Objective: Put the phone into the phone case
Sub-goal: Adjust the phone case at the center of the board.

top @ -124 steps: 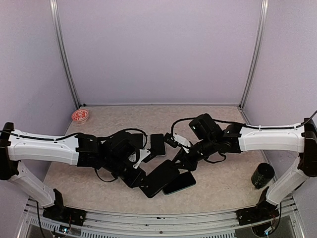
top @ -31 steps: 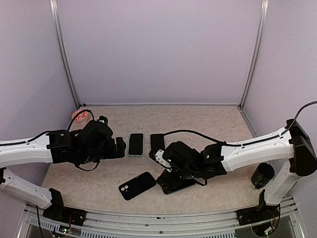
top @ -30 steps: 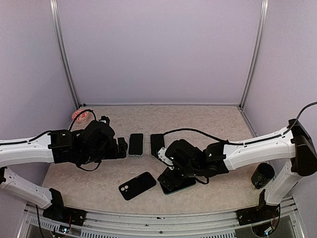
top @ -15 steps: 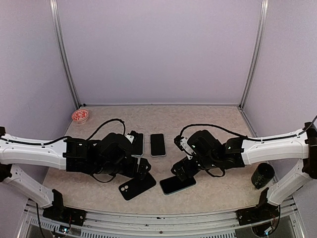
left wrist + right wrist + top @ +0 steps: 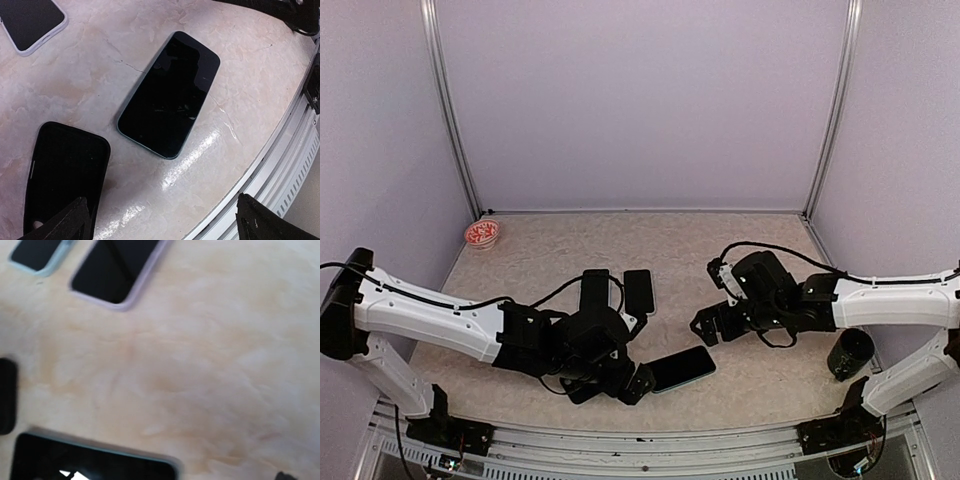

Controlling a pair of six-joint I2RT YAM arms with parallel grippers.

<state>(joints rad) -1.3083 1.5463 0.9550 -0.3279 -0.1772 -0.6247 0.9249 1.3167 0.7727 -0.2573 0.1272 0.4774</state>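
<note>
- The left arm (image 5: 430,315) stretches low across the counter (image 5: 750,250) from 9 o'clock toward 6 o'clock, with the wrist bent down over the near edge.
- The left end effector (image 5: 165,226) hangs above the counter with its jaws spread wide and empty. One fingertip (image 5: 75,220) shows at each lower corner of its wrist view.
- The phone (image 5: 170,95) lies flat, screen up, near the counter's rim at 6 o'clock, untouched.
- The phone case (image 5: 65,180), black, lies flat at 8 o'clock of the phone, just beside it but apart.
- The right arm (image 5: 895,300) reaches in from 3 o'clock, its forearm nearly level.
- The right end effector (image 5: 708,327) points down at 1 o'clock of the phone, jaws wide, gripping nothing.
</note>
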